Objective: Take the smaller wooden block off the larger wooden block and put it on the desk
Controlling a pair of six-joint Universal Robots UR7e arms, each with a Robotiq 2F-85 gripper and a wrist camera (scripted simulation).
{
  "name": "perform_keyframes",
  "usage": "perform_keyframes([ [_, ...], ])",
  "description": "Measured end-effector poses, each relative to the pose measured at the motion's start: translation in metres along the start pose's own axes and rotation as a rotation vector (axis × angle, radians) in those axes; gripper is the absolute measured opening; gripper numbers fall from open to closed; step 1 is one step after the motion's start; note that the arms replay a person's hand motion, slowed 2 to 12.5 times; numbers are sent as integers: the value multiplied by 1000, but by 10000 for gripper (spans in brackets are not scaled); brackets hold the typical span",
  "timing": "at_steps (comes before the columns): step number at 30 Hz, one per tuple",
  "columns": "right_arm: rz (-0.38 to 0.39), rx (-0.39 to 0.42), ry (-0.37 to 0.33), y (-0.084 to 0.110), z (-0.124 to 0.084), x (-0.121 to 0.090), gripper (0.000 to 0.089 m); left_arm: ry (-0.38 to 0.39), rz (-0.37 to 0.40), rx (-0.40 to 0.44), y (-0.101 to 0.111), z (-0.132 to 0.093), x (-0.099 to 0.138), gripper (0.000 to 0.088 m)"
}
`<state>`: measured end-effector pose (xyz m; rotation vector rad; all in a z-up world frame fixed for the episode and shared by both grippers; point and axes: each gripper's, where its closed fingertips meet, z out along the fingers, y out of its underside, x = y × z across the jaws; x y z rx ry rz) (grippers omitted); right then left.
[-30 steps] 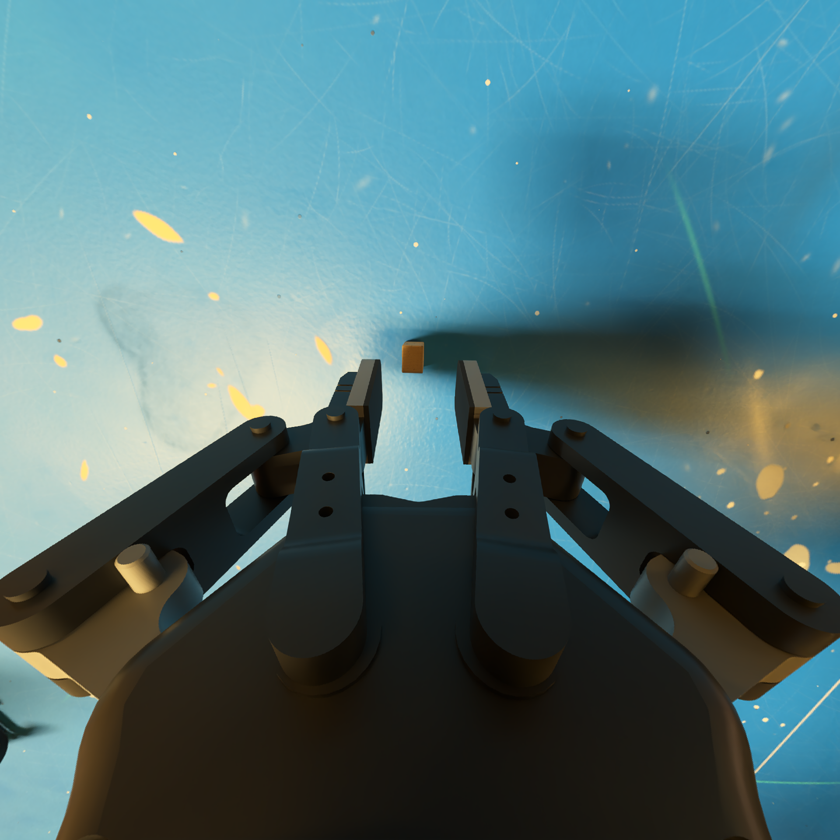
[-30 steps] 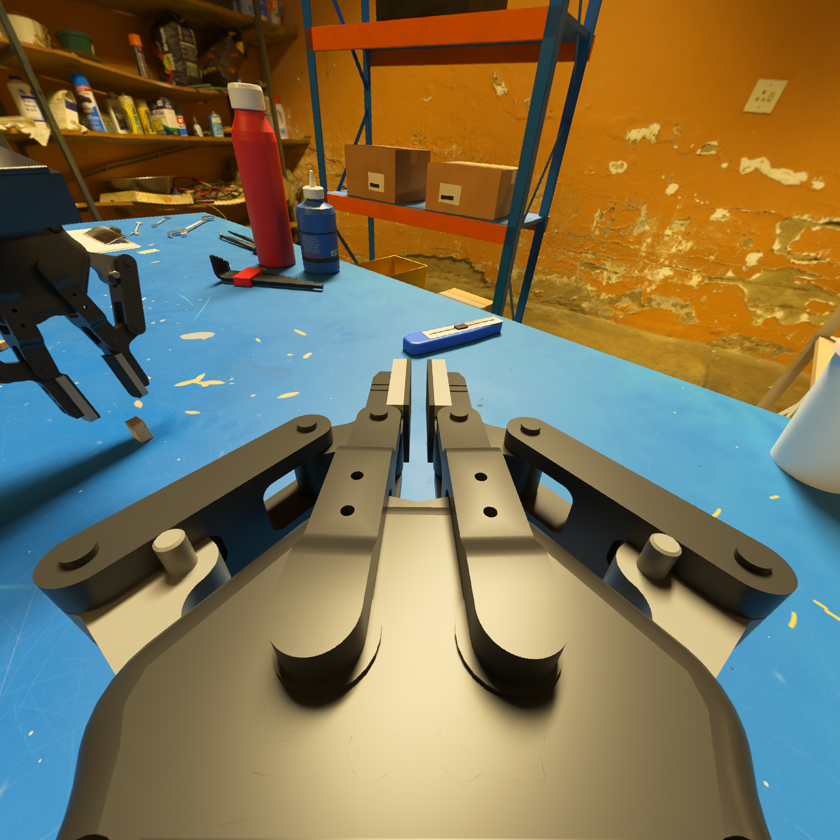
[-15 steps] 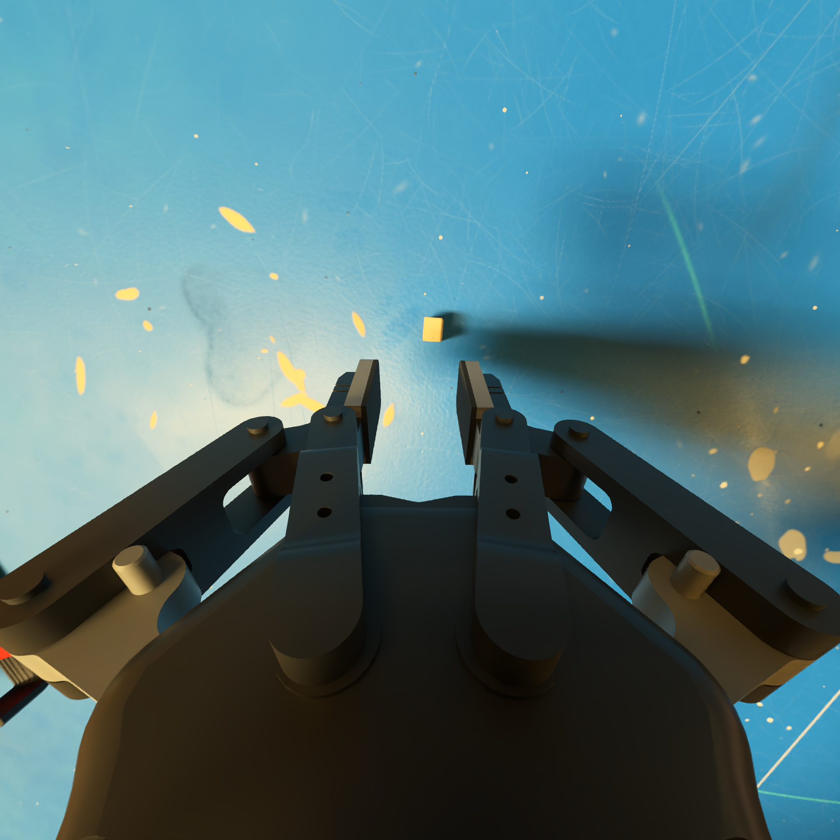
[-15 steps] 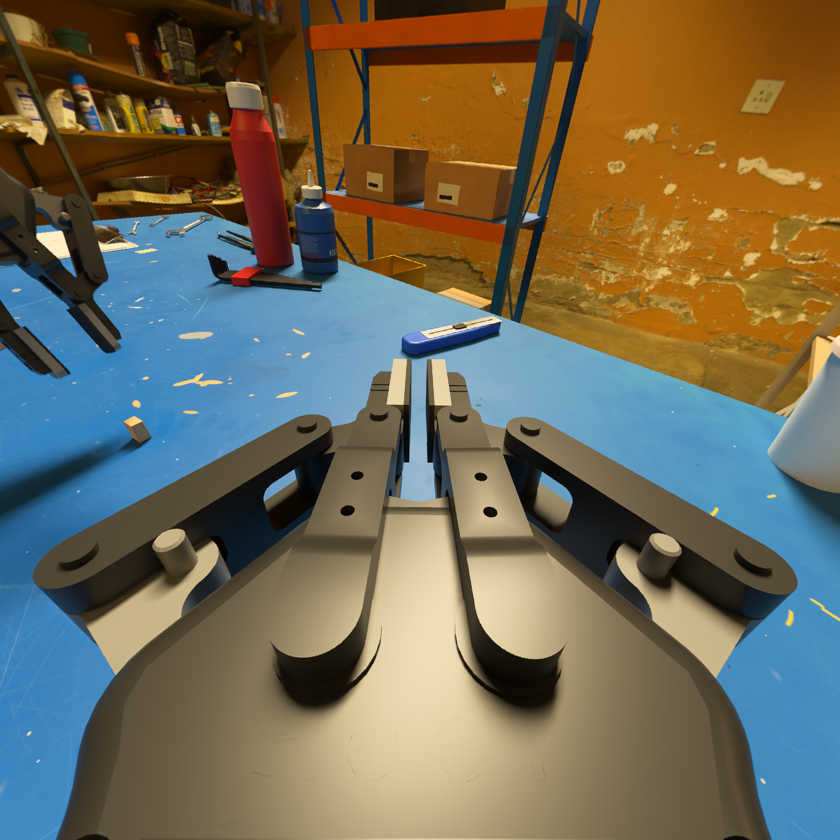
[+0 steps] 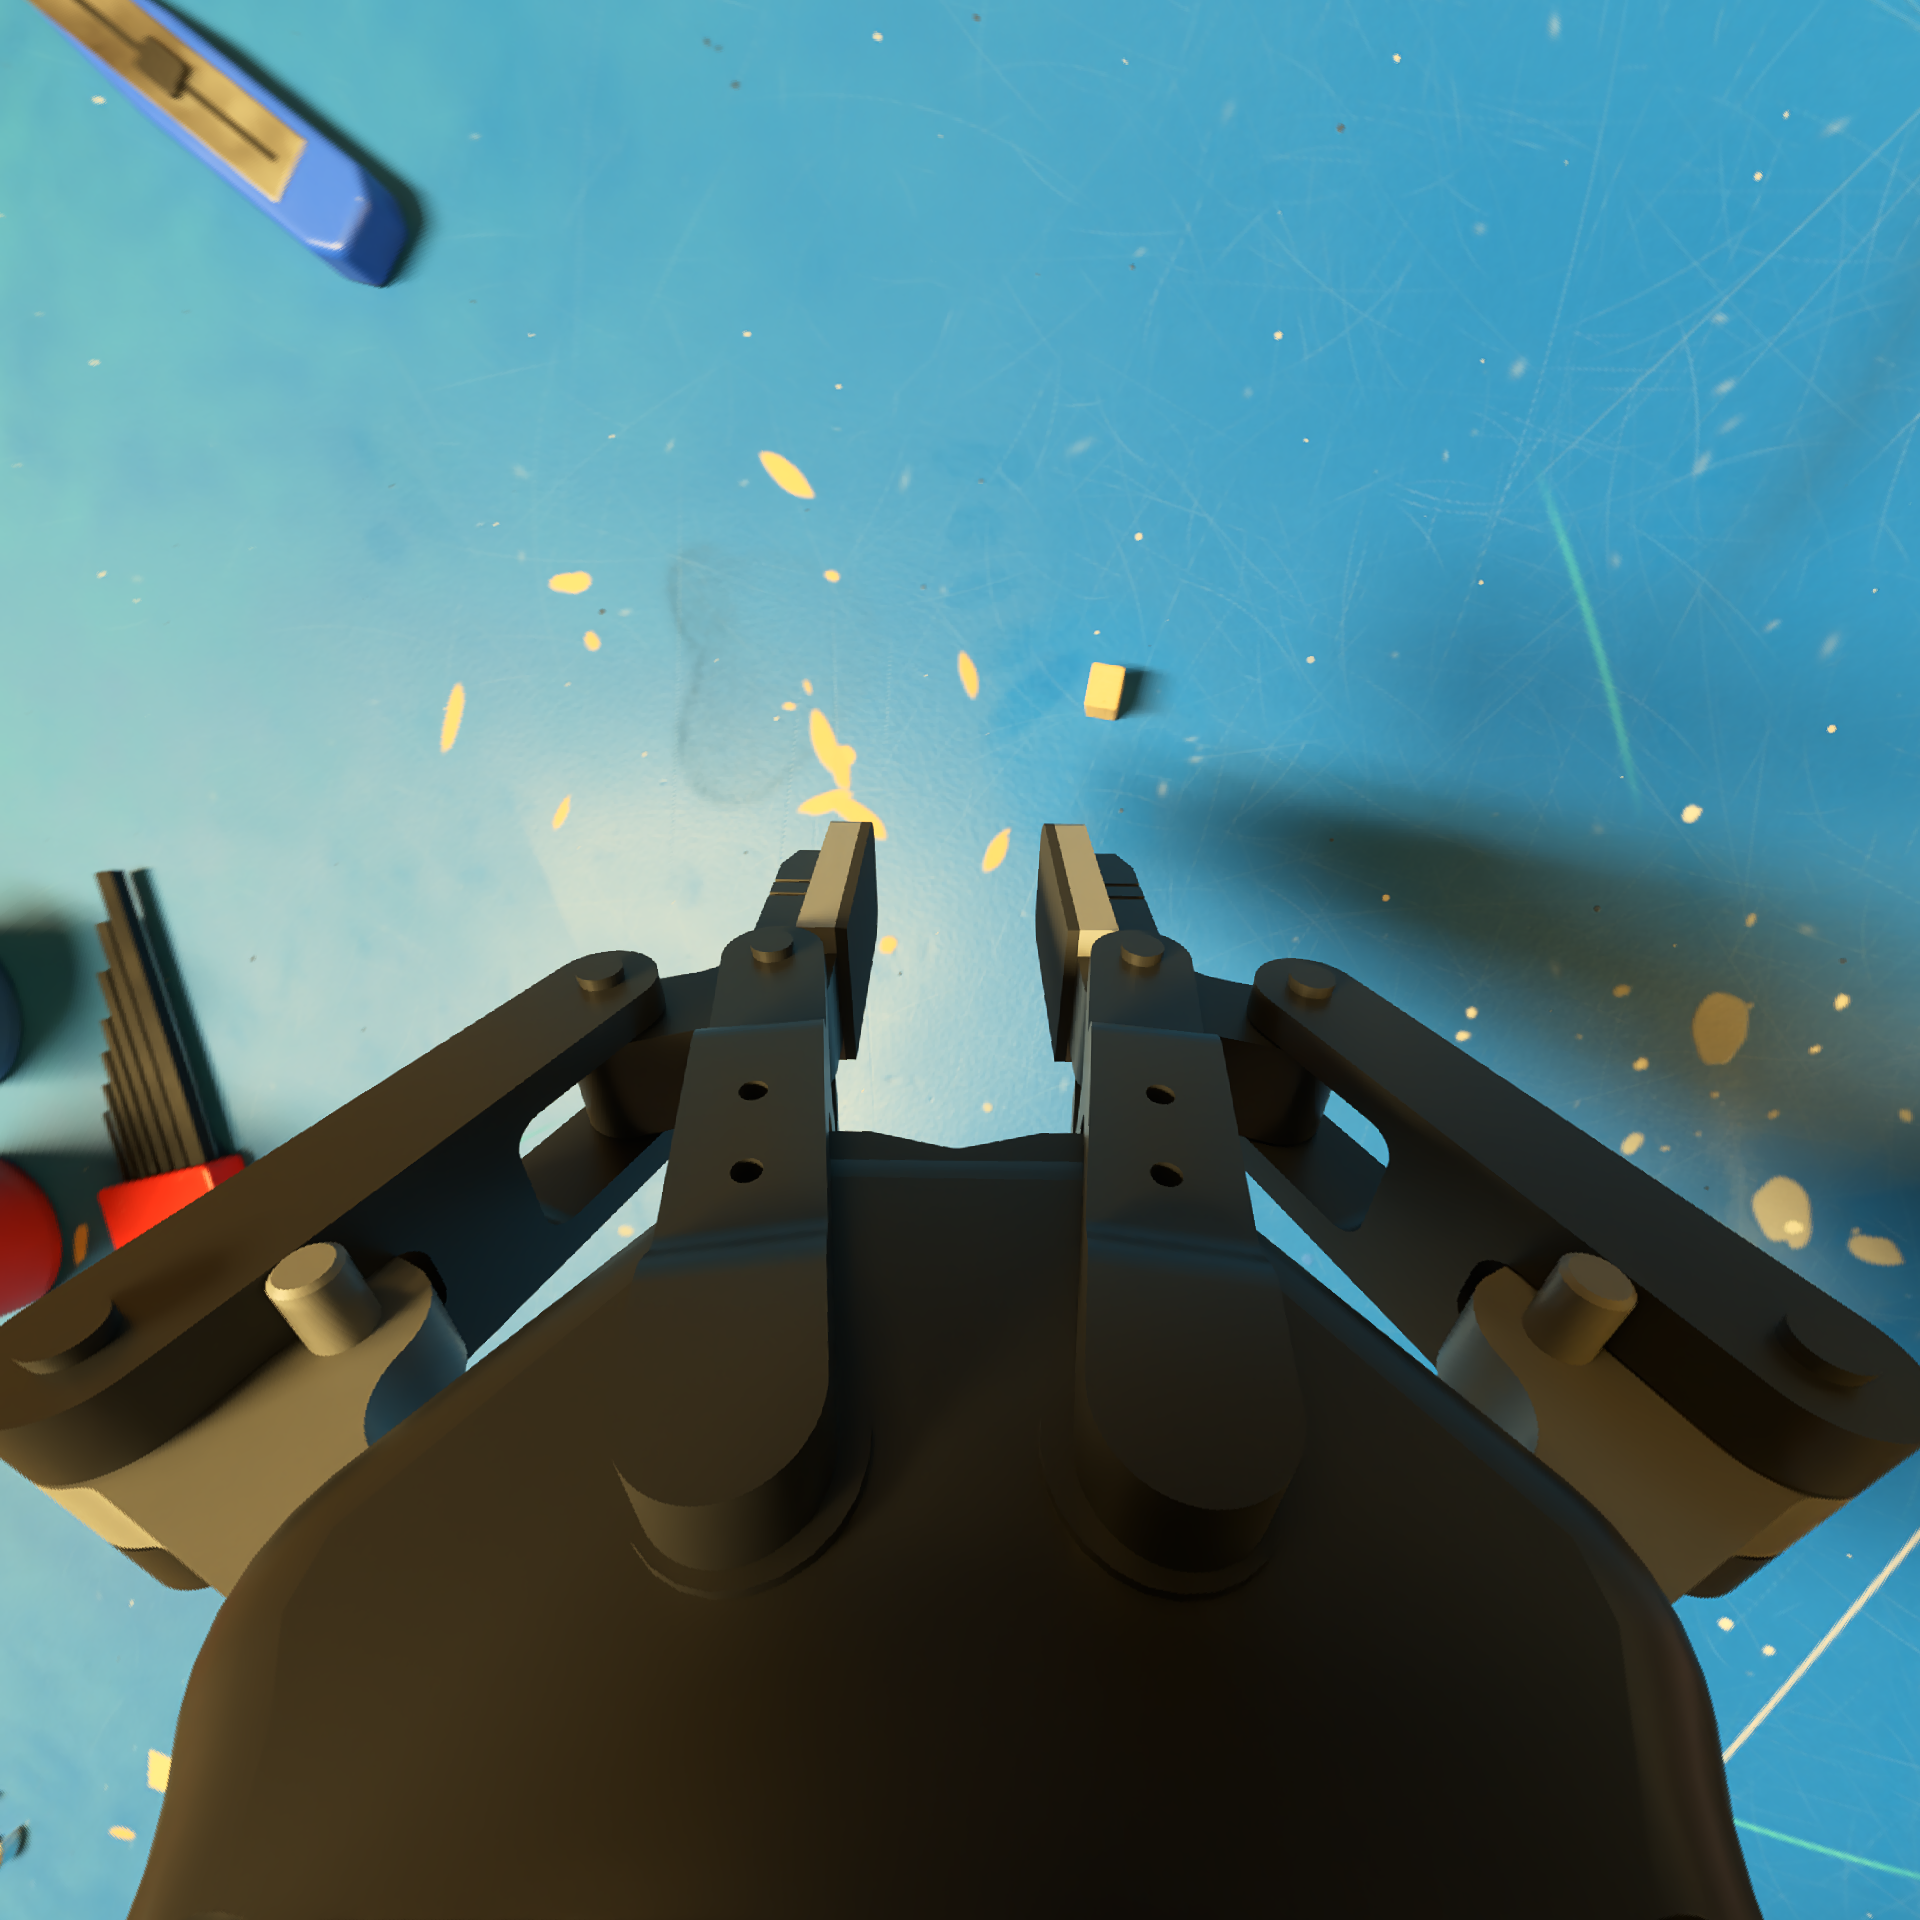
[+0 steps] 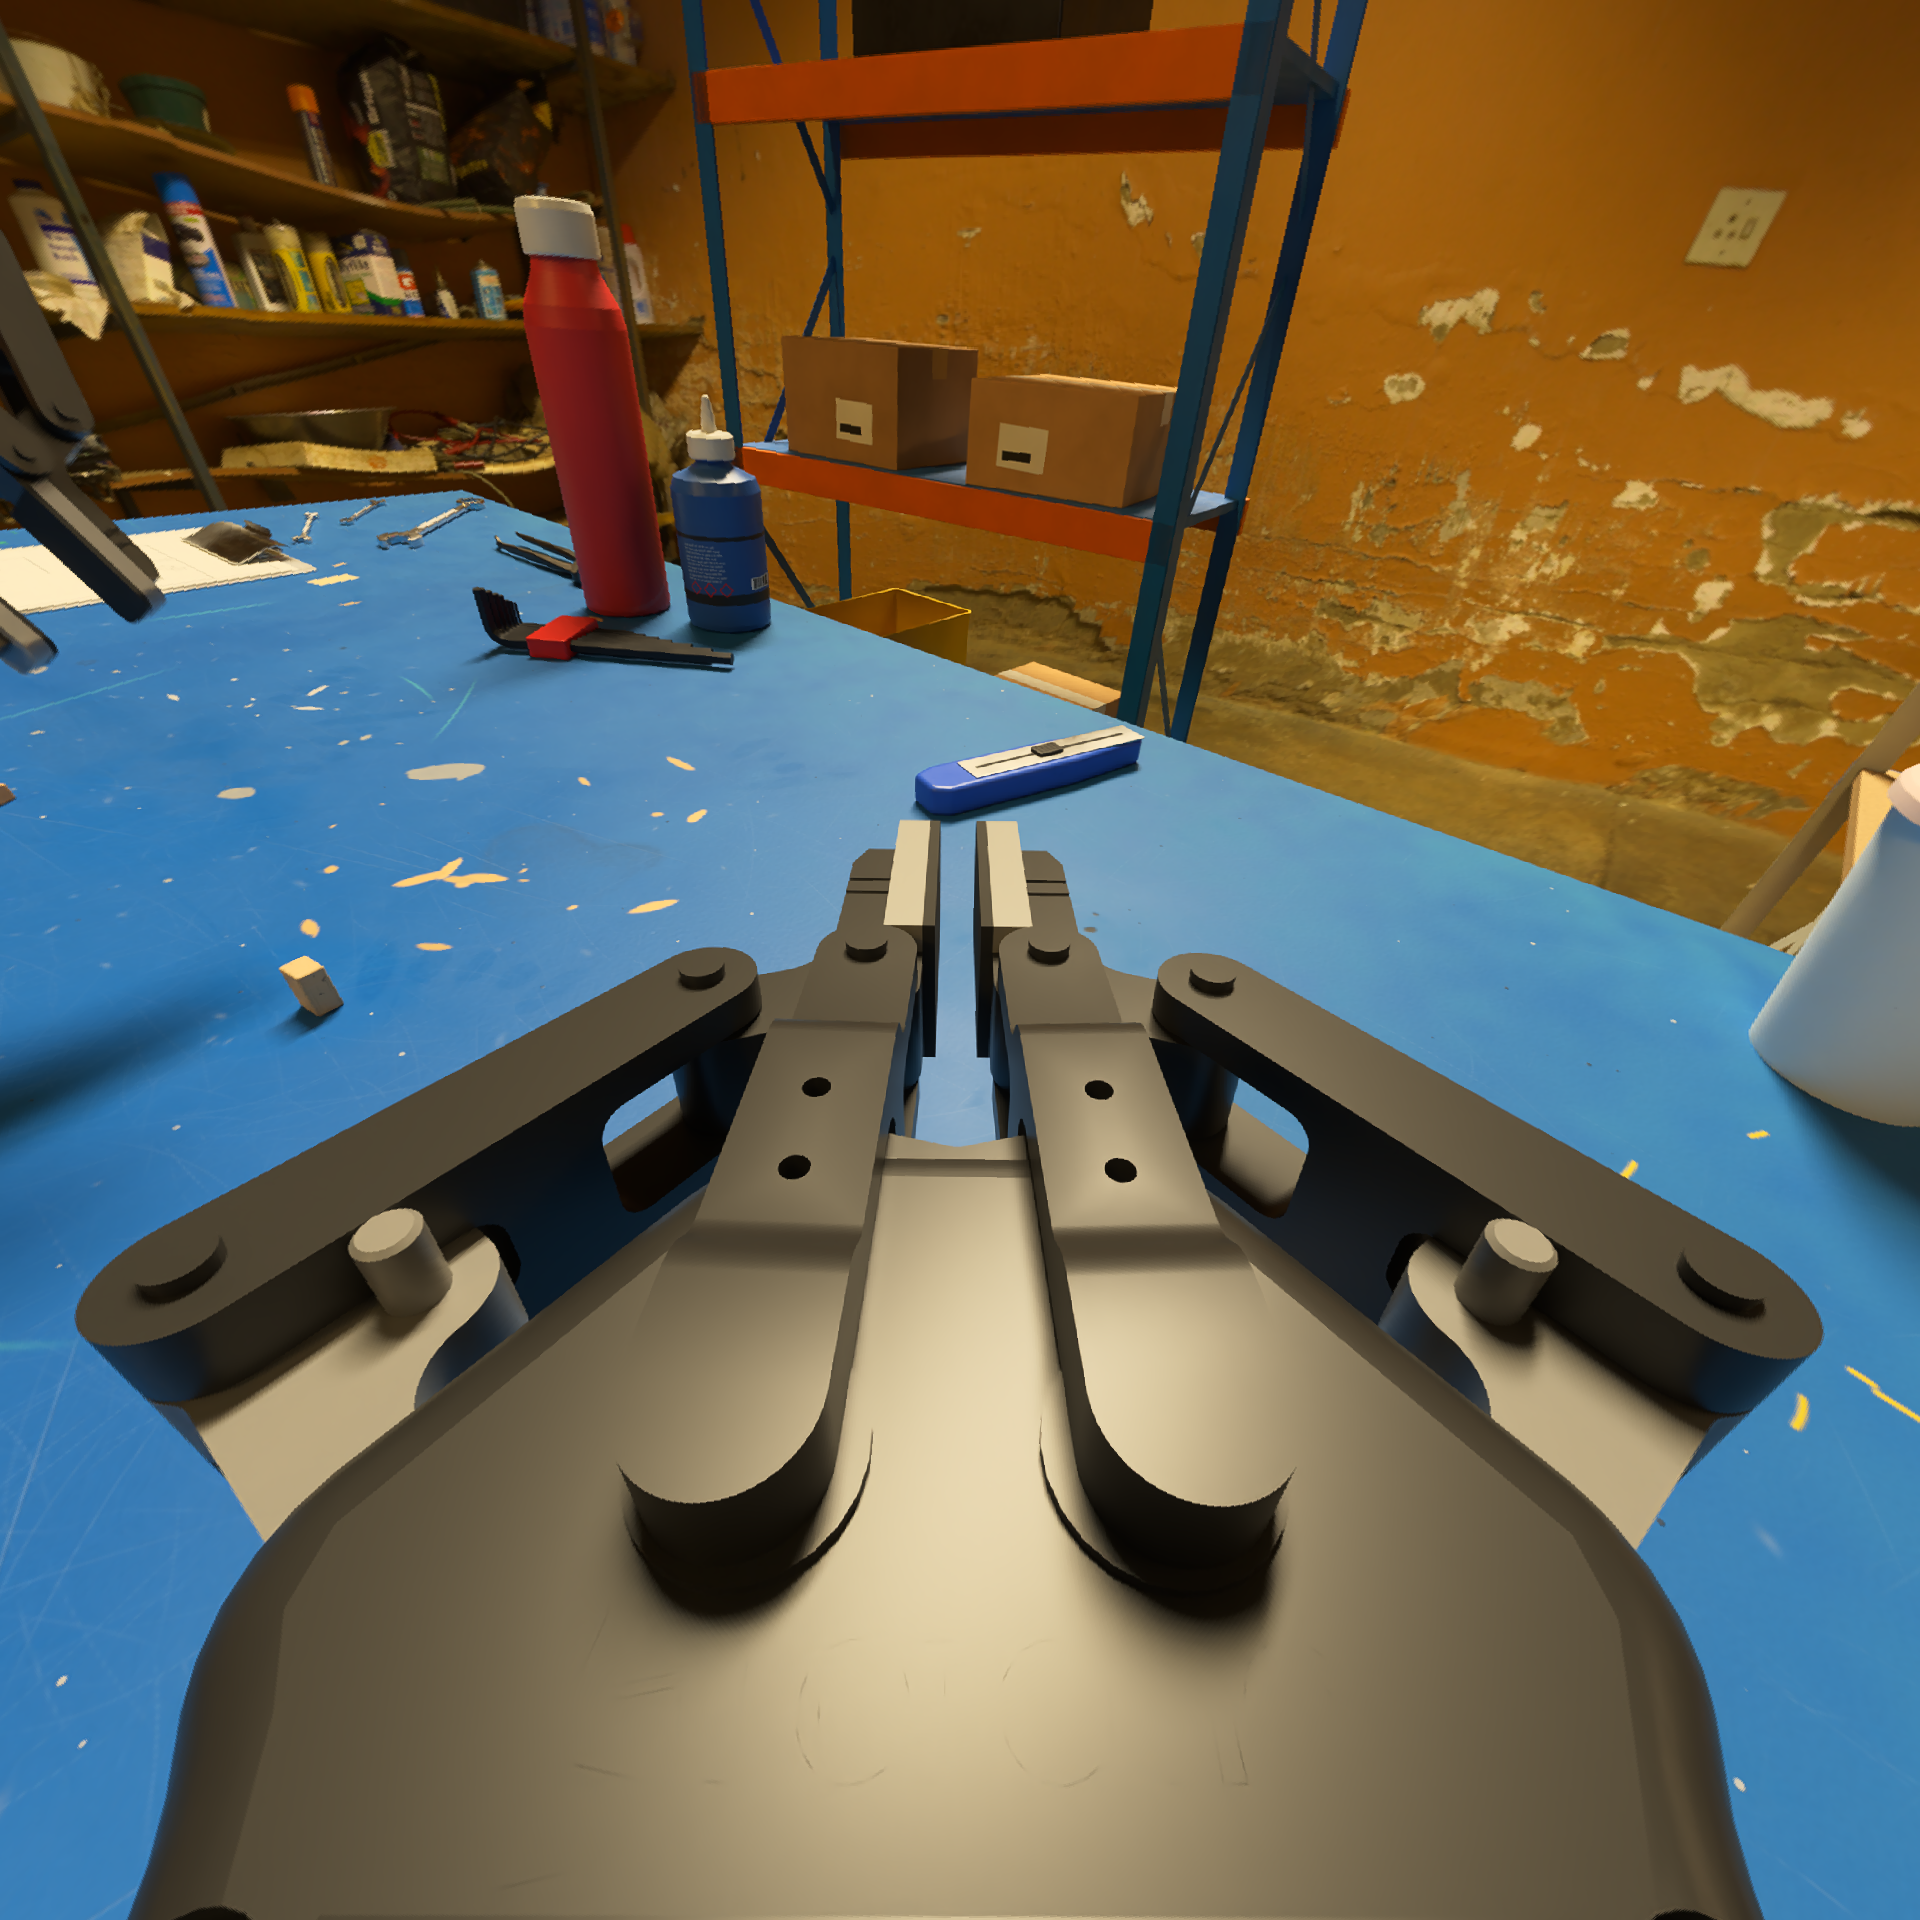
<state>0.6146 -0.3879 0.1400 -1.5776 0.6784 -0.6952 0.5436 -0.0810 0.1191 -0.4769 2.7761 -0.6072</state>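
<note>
The small pale wooden block (image 5: 1103,691) lies alone on the scratched blue surface (image 5: 1351,312), ahead of the left gripper (image 5: 957,844), whose fingers stand apart and empty above it; no larger block shows. The placing looks done, so the sound move is probably a straight lift away, without brushing the block. The right gripper (image 6: 957,831) hovers with fingers nearly together, a narrow gap between, holding nothing. There is open room around the block; the blue utility knife (image 6: 1027,771) lies near the surface's far edge, and the red-handled hex key set (image 5: 156,1060) sits well aside.
</note>
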Motion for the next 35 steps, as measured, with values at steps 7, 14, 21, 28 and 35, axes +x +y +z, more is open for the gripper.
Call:
perform_keyframes([
  [7, 3, 0, -1, 0, 0, 0, 60, -68, -66, 41, 9, -31, -17, 260],
  [14, 9, -3, -3, 2, 1, 1, 61, -141, -134, 65, 24, -60, -34, 243],
  [21, 14, -8, -4, 3, 2, 1, 61, -215, -197, 65, 45, -85, -50, 237],
  [28, 15, -11, -3, 4, 2, 2, 62, -270, -255, 47, 70, -104, -61, 227],
  [35, 14, -12, 2, 5, 2, 2, 62, -301, -314, 16, 96, -116, -67, 205],
])
